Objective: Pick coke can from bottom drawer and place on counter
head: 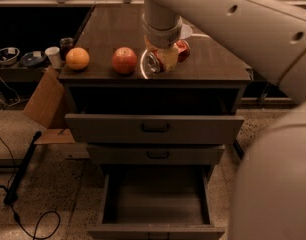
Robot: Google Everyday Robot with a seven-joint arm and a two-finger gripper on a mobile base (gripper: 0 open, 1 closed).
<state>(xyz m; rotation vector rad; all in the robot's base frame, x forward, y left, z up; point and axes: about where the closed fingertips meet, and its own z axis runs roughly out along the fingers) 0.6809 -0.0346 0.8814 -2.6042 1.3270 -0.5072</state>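
Observation:
My gripper (165, 58) is shut on the coke can (179, 51), a small red can with a silver end, held on its side just above the counter (218, 59) near its front middle. The beige fingers (168, 59) cover most of the can. The bottom drawer (155, 199) is pulled out below, a deep grey tray with nothing showing inside. The large white arm comes in from the upper right.
A red apple (124, 60) and an orange (77, 58) sit on the counter's front left. The top drawer (154, 128) is pulled out, the middle drawer front (157, 154) is closed. A cardboard box (45, 101) and cables lie on the floor at left.

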